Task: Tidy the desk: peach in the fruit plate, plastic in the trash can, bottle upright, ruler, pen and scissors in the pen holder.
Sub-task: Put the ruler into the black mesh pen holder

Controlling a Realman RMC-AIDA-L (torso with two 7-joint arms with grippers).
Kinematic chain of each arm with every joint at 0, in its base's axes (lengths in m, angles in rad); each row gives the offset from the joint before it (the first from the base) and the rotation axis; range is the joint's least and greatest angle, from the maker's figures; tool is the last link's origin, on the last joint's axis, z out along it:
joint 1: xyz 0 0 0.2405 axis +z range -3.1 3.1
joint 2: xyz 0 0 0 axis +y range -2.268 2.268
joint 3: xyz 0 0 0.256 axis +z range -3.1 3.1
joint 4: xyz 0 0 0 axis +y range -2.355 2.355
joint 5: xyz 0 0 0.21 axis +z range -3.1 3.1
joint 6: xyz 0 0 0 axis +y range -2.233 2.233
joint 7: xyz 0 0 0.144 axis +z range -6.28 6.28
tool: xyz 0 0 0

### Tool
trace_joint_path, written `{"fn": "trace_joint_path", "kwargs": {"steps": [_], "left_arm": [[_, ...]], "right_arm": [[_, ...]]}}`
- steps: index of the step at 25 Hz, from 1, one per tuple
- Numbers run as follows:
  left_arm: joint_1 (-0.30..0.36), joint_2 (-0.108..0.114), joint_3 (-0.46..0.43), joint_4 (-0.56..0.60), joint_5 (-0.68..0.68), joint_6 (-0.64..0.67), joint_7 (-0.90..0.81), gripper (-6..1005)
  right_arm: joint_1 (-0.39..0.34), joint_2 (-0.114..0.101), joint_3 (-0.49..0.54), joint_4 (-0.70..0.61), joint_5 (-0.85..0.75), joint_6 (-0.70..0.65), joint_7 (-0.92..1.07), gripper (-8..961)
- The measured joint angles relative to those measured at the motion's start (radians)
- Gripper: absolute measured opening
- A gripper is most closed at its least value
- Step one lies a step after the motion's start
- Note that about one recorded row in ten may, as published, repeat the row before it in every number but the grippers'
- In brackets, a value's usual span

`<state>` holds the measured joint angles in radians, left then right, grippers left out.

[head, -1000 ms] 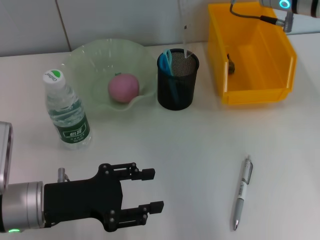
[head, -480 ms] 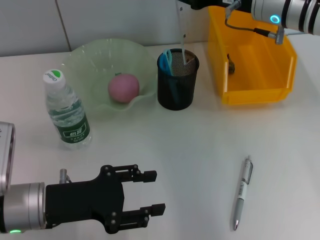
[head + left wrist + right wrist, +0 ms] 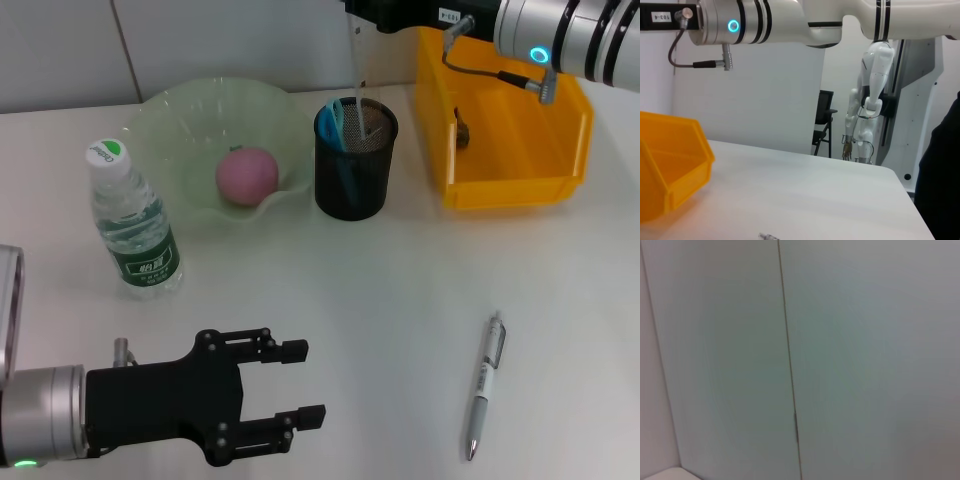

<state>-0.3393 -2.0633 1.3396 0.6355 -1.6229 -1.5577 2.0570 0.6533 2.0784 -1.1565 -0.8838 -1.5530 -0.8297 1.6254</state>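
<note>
A pink peach (image 3: pixel 247 175) lies in the pale green fruit plate (image 3: pixel 180 120). To its left the bottle (image 3: pixel 133 222) stands upright. A black mesh pen holder (image 3: pixel 355 175) holds blue scissors (image 3: pixel 336 125). At the top edge my right gripper (image 3: pixel 357 10) is shut on a clear ruler (image 3: pixel 361 70), which hangs upright with its lower end inside the holder. The pen (image 3: pixel 485 385) lies on the table at the front right; its tip (image 3: pixel 767 236) shows in the left wrist view. My left gripper (image 3: pixel 308 380) stands open low at the front left, with nothing between its fingers.
The yellow trash can (image 3: pixel 555 110) stands at the back right with a small dark item (image 3: pixel 462 130) inside; its corner (image 3: pixel 670 165) shows in the left wrist view. My right arm (image 3: pixel 560 35) reaches over it. The right wrist view shows only the wall.
My right arm has come down above the yellow bin, lowering the ruler into the pen holder. The left gripper has barely moved.
</note>
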Motion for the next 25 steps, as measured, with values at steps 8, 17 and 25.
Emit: {"fn": "trace_joint_path", "kwargs": {"steps": [8,17,25], "left_arm": [[-0.002,0.0,0.008,0.0,0.0,-0.001,0.004,641],[-0.004,0.0,0.009,0.0,0.0,-0.007,0.004,642],[-0.009,0.002,0.01,0.0,0.0,-0.01,0.012,642]], "right_arm": [[0.015,0.001,-0.005,0.035,0.001,0.006,-0.011,377],[0.031,0.0,0.0,0.087,0.001,0.023,-0.03,378],[0.047,0.0,0.0,0.117,0.001,0.038,-0.037,378]]}}
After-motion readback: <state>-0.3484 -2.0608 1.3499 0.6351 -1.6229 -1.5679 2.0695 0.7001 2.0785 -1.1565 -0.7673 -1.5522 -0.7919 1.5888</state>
